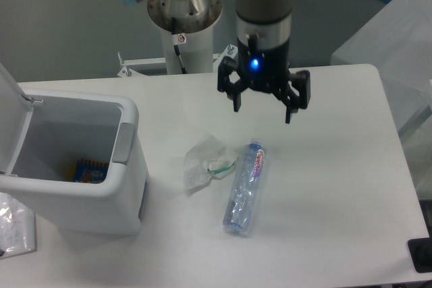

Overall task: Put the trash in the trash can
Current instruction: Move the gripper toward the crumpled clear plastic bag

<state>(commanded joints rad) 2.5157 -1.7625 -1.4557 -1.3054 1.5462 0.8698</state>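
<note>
A crumpled clear plastic wrapper (206, 163) with a green bit lies on the white table near the middle. Right beside it, to its right, a crushed clear plastic bottle (244, 188) with a white-pink label lies on its side, its cap end pointing away from the camera. The white trash can (128, 187) stands at the left with its lid (12, 123) swung open; something blue and orange lies in its bottom. My gripper (262, 114) hangs open and empty above the table, a little behind the bottle's cap end and touching nothing.
The arm's base column (184, 15) stands at the table's back edge. A clear plastic sheet (13, 231) lies at the front left corner beside the can. A black object (422, 254) sits at the front right edge.
</note>
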